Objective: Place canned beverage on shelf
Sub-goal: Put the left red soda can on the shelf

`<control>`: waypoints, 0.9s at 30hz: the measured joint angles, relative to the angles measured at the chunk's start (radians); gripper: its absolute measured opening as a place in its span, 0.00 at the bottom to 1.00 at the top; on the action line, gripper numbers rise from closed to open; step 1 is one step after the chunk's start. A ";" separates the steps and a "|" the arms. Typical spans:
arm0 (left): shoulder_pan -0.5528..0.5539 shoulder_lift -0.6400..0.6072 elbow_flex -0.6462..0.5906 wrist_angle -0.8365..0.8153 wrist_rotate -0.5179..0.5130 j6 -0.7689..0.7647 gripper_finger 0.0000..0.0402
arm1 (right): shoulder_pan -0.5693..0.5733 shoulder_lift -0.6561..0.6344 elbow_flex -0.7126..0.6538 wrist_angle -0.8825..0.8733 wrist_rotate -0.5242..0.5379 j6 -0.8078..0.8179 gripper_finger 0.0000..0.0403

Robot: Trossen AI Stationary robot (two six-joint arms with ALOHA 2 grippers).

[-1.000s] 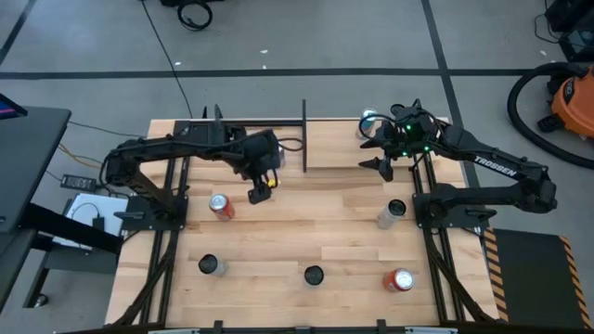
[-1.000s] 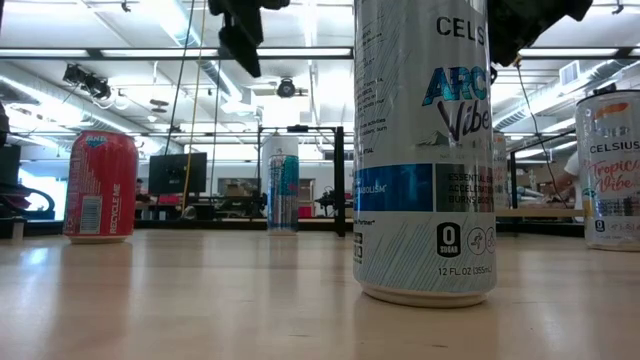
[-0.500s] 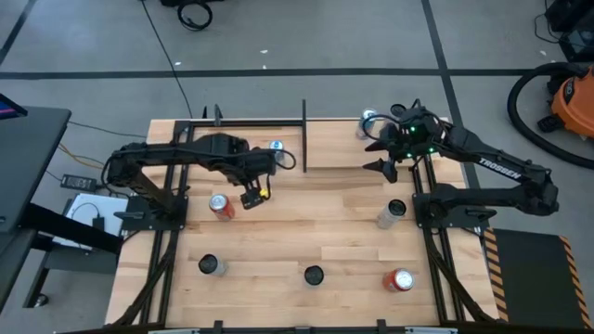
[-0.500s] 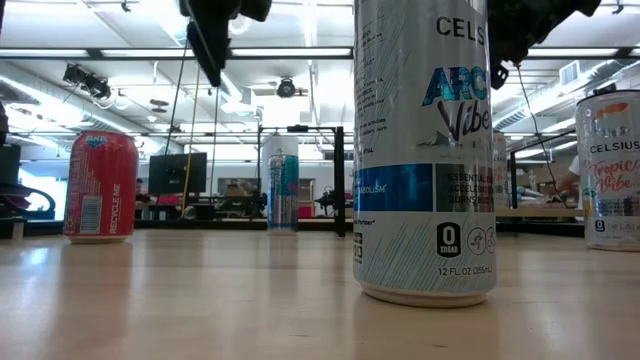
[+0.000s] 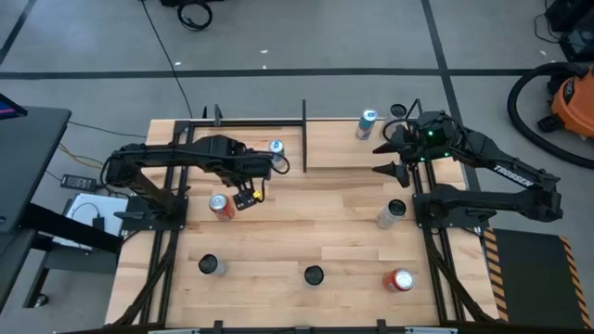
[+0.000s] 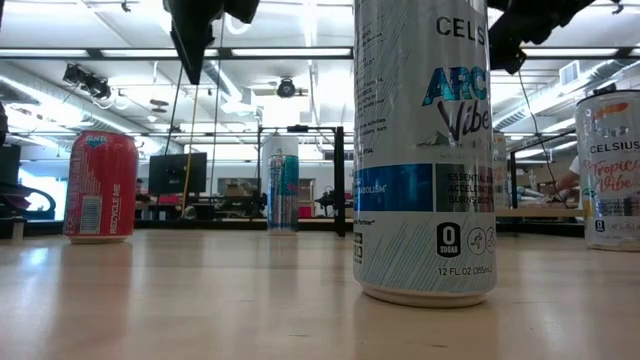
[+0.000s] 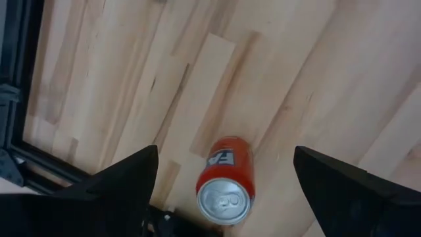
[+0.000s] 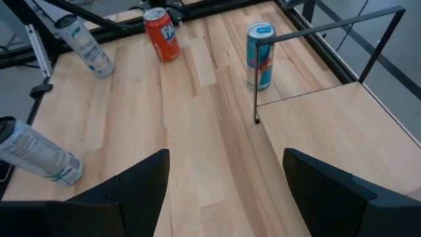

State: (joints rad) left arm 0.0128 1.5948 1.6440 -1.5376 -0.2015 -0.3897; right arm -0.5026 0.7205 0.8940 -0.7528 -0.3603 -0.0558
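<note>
My left gripper [image 5: 243, 198] hangs open and empty just right of an upright red can [image 5: 220, 205]. In the left wrist view that red can [image 7: 223, 181] stands on the planks straight below and between my open fingers [image 7: 118, 191]. The shelf [image 5: 339, 144] is the pale panel at the back, edged by black rods. A blue can [image 5: 277, 147] stands on the planks just left of its rod, and a silver-blue can [image 5: 367, 122] stands at its back edge. My right gripper [image 5: 382, 158] hovers open and empty over the shelf's right end.
A silver can [image 5: 392, 213], a red can [image 5: 399, 280] and two dark-topped cans [image 5: 313, 275] [image 5: 212, 266] stand toward the front. A tall Celsius can [image 6: 425, 150] fills the low view. Black arm frames [image 5: 162, 213] run along both table sides.
My left gripper has swung left, ending beside the red can. My right gripper has drifted a little right, uncovering the silver-blue can at the back.
</note>
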 joint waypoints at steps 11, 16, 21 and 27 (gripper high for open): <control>-0.032 -0.218 -0.270 0.044 -0.019 -0.127 0.89 | 0.001 -0.004 0.000 -0.028 0.029 -0.018 0.76; -0.033 -0.326 -0.422 0.156 -0.017 -0.176 0.89 | 0.003 -0.001 0.000 -0.015 0.038 -0.015 0.76; -0.027 -0.341 -0.518 0.180 -0.016 -0.206 0.89 | 0.003 0.001 0.000 -0.009 0.056 -0.015 0.76; -0.026 -0.340 -0.618 0.242 -0.015 -0.259 0.89 | 0.003 0.001 0.000 -0.004 0.056 -0.016 0.76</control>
State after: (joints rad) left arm -0.0133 1.2545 1.0261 -1.2953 -0.2161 -0.6487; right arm -0.4995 0.7216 0.8940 -0.7570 -0.3046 -0.0719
